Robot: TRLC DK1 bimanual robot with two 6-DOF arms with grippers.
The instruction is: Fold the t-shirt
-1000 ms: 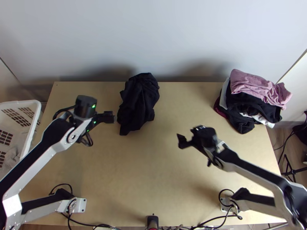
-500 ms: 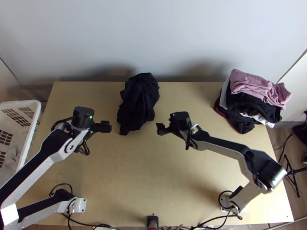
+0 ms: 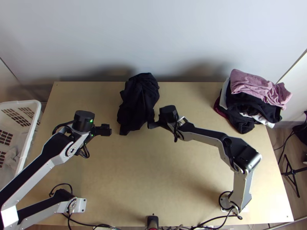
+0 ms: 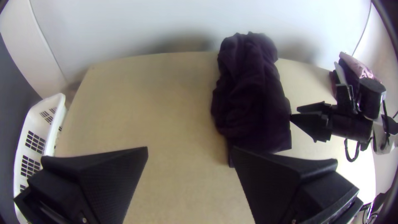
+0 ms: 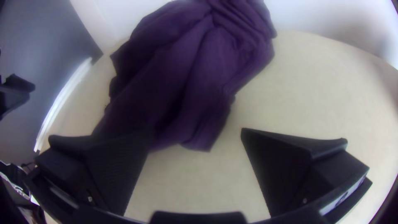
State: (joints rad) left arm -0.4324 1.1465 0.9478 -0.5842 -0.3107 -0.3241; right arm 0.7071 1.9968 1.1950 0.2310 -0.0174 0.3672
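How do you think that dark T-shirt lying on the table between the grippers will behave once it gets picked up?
The dark T-shirt will probably hang floppy, since it lies bunched in soft creases. Gripped at one edge, it may well sag and partly unfold, as its folds look loose. Rolling seems unlikely, because it lies slumped on the table.

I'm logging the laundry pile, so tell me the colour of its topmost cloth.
Dusty pink; the topmost cloth shows best in the top view.
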